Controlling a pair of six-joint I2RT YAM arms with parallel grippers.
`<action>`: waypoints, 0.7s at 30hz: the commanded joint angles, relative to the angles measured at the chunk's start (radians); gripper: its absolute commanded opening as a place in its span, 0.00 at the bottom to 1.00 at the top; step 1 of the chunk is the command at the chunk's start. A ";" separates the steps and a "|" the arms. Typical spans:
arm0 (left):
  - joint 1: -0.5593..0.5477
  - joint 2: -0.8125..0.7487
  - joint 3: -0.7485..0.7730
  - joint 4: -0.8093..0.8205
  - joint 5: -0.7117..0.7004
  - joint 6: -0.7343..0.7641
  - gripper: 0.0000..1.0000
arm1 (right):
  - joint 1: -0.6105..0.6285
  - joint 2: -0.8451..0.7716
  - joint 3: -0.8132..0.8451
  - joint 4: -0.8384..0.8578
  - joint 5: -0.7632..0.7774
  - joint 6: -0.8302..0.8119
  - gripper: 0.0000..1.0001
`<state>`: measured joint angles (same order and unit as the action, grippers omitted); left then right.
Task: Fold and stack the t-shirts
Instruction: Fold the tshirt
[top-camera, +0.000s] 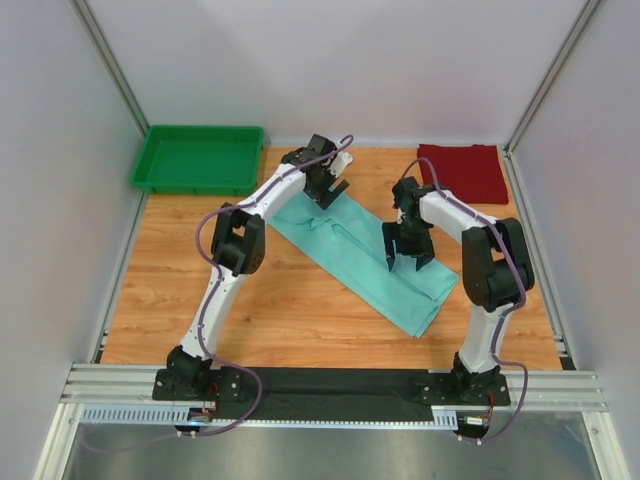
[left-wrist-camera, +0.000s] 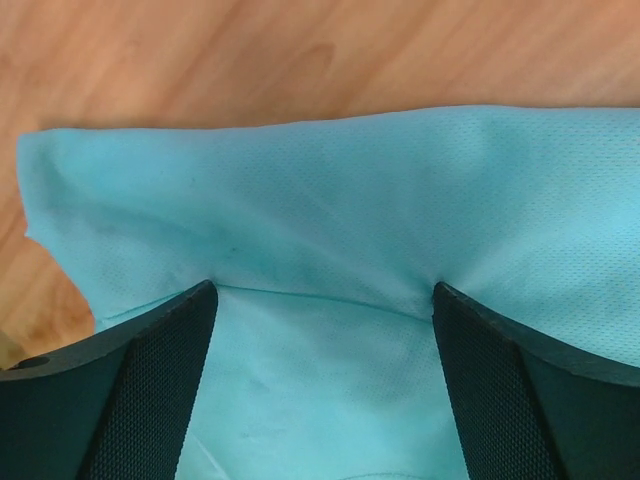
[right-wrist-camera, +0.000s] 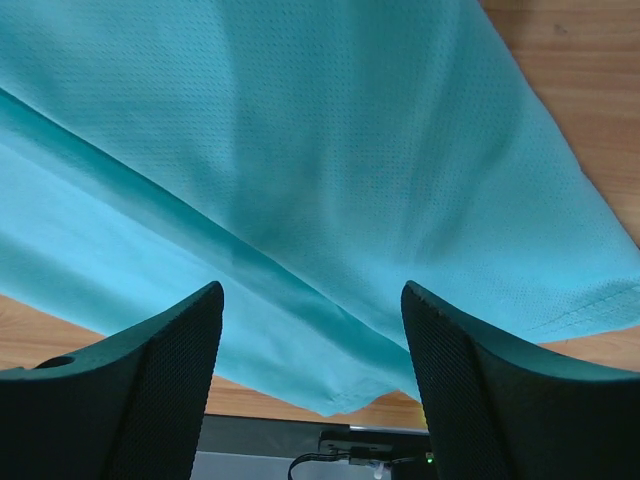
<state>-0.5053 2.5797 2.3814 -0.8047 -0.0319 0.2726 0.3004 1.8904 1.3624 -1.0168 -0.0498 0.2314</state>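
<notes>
Mint t-shirt (top-camera: 365, 255), folded into a long strip, lies diagonally across the centre of the table (top-camera: 200, 300). Dark red t-shirt (top-camera: 462, 170) lies folded at upper right. Left tool (top-camera: 333, 188) and right tool (top-camera: 408, 260) stand over the strip's opposite ends, fingers apart, holding nothing.

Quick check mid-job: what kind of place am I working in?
Probably a lab test cell: white wall panels between aluminium posts, and a mounting rail along a wooden tabletop.
</notes>
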 joint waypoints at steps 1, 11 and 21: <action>0.022 0.042 0.022 0.073 0.024 0.109 0.96 | 0.014 0.024 0.011 0.040 0.030 0.006 0.74; 0.031 0.046 0.027 0.278 0.035 0.183 1.00 | 0.133 0.004 -0.146 0.098 0.085 0.140 0.74; 0.042 -0.023 -0.021 0.449 0.010 0.125 1.00 | 0.311 -0.068 -0.253 0.152 -0.047 0.410 0.74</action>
<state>-0.4751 2.6137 2.3478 -0.4492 -0.0231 0.4198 0.5598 1.8297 1.1515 -0.9310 -0.0219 0.5098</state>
